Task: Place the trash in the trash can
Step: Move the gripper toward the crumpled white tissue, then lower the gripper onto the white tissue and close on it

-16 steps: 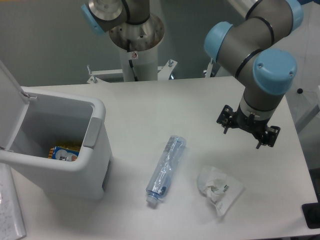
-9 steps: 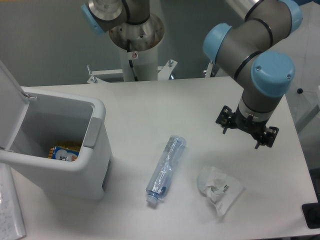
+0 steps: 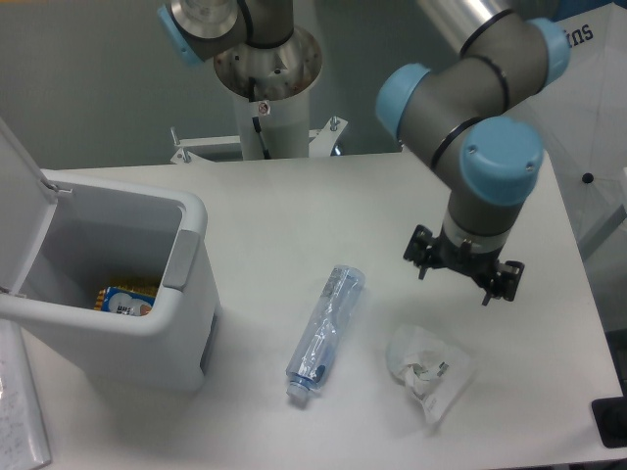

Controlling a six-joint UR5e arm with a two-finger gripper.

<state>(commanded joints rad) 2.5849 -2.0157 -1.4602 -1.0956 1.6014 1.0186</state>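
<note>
Claw [image 3: 457,278] (spread, empty) hovers above wrapper [image 3: 427,368], bottle [image 3: 325,331] beside; packet [image 3: 125,299] inside bin [image 3: 147,333].

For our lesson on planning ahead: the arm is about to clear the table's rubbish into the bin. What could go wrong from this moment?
1. The crumpled white wrapper is thin and lies flat, so the gripper, hovering above it with open jaws, may close on air or scrape the table.
2. The crushed bottle is long and lies at an angle; gripped off-centre, it could swing or slip.
3. A long bottle might catch the trash can's rim.
</note>
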